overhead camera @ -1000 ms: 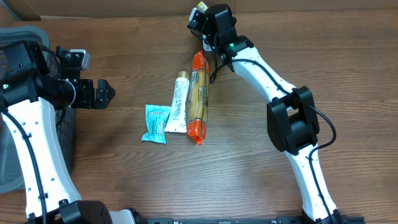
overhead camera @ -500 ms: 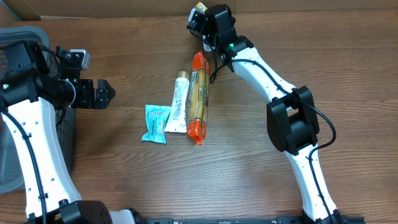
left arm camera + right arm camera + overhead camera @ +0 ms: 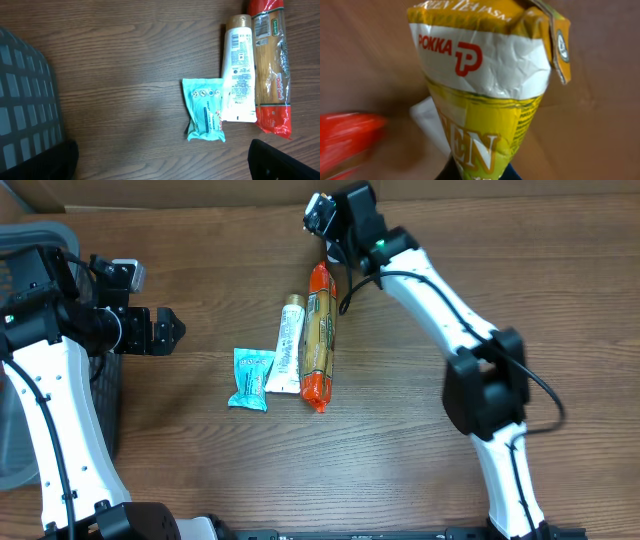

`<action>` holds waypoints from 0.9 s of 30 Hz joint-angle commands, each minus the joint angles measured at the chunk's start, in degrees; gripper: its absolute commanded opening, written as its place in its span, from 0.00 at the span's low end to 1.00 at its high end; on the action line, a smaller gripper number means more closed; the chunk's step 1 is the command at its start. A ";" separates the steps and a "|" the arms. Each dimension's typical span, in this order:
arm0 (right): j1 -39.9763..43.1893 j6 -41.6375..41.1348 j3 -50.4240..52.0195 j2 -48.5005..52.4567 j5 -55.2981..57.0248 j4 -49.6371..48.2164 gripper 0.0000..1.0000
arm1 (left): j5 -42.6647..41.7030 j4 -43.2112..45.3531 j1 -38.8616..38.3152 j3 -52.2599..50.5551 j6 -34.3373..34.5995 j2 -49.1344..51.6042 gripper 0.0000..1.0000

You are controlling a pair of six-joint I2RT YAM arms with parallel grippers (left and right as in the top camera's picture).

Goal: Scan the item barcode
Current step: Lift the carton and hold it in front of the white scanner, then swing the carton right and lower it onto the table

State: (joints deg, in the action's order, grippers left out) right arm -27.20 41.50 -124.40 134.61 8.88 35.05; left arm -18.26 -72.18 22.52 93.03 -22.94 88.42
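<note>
1. The right gripper (image 3: 332, 218) clamps the yellow drink carton (image 3: 480, 100) by one end, near the table's (image 3: 400, 460) far edge; the crumpled pack may slip or twist.
2. The left gripper (image 3: 165, 330) gapes empty, well apart; the scan may miss if the wrong face is shown.

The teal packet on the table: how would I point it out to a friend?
On the wooden table, find the row of three items lying side by side near the middle. The teal packet is leftmost in the overhead view, beside the white tube; it is the shortest and the only blue-green one.
</note>
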 commanded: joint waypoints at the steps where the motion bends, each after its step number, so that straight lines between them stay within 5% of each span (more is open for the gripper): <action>1: 1.18 -19.39 -1.73 -17.44 -15.37 5.42 0.04 | -0.68 0.04 -0.04 -0.02 -1.27 0.35 0.99; 6: 4.68 -41.38 -1.73 -28.09 -20.37 25.11 0.04 | -0.68 0.07 -0.04 -0.02 -1.29 0.35 1.00; 13: 15.02 -50.21 0.26 -30.88 -18.53 52.30 0.04 | -0.68 0.07 -0.04 -0.02 -1.27 0.35 0.99; 19: 23.04 -61.33 12.11 -30.88 -11.08 50.23 0.04 | -0.68 0.07 -0.04 -0.02 -1.29 0.35 1.00; 27: 29.38 -65.24 35.95 -30.88 -7.61 31.15 0.04 | -0.68 0.07 -0.04 -0.02 -1.27 0.35 1.00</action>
State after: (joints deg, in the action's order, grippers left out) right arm 1.34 -21.23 -93.69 104.86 -0.38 69.76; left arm -18.31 -72.18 22.55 93.03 -22.92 88.42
